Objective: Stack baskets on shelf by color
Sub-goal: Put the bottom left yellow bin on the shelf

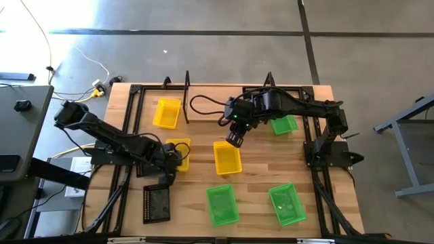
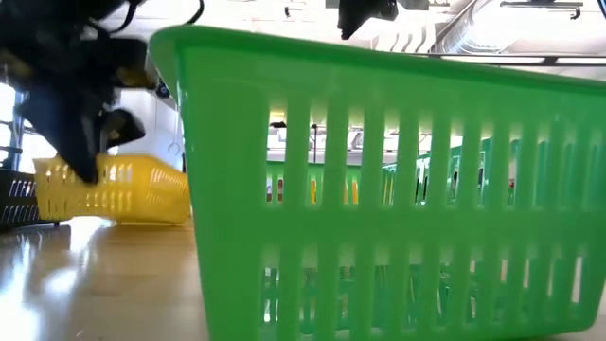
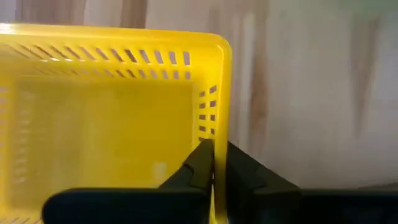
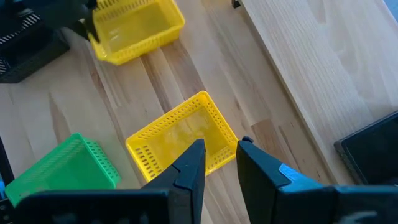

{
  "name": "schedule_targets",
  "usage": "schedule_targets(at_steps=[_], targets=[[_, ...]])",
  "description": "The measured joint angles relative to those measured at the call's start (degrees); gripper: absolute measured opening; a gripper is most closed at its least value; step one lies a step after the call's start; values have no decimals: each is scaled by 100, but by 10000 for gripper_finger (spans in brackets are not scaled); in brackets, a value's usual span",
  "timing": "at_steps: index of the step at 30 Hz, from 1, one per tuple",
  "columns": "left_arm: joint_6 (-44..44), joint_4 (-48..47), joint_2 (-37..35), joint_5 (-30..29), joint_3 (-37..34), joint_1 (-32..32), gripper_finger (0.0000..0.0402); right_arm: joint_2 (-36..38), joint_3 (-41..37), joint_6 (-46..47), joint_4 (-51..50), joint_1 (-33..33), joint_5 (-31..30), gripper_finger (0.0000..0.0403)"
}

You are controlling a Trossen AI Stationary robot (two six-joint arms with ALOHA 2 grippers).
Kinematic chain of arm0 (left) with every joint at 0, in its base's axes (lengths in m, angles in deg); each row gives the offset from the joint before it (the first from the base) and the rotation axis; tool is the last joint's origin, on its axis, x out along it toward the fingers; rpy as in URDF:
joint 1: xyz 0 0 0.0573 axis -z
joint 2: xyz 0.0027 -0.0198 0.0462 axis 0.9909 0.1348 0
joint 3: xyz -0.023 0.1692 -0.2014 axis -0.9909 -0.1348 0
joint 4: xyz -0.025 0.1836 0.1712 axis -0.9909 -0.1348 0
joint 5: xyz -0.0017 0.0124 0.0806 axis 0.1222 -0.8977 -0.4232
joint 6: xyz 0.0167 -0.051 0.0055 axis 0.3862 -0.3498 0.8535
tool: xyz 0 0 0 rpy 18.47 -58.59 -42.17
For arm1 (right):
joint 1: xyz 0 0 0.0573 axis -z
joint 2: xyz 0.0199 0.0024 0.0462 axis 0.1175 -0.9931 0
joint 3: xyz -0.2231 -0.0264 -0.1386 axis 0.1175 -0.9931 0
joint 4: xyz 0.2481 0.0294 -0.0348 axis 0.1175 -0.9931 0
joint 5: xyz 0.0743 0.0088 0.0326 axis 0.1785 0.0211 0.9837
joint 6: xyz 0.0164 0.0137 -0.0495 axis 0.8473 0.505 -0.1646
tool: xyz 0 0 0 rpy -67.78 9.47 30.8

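My left gripper (image 1: pixel 171 160) is shut on a yellow basket (image 1: pixel 179 152) at the table's left middle; the low view also shows that basket (image 2: pixel 123 189). My right gripper (image 4: pixel 219 158) hangs open, high above a second yellow basket (image 1: pixel 227 158) at the table's centre, touching nothing. A third yellow basket (image 1: pixel 167 112) sits far left, beside the shelf (image 1: pixel 217 91). Two green baskets (image 1: pixel 222 205) (image 1: pixel 287 203) stand near the front edge. Another green basket (image 1: pixel 284 125) is partly hidden under the right arm. A black basket (image 1: pixel 156 203) stands front left. My left gripper grips one upright wall (image 3: pixel 219 134) of the yellow basket, some way from a corner. One finger (image 3: pixel 200 163) is inside the basket and the other outside. The fingers come slanting down from the table's left. In the low view the basket's bottom lies on the table.
Black metal frames run along both sides of the table (image 1: pixel 129 108) (image 1: pixel 319 135). A black cable (image 1: pixel 203 105) loops over the shelf. Bare wood lies between the centre basket and the right frame.
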Motion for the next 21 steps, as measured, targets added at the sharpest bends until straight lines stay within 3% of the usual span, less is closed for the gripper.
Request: schedule_targets(at_steps=[7, 21], targets=[[291, -39, 0, 8, 729, -2, 3, 0, 0, 17, 0, 0, -4, 78], [1591, -160, 2, -659, 1767, -506, 1, 0, 0, 339, 0, 0, -448, 78]])
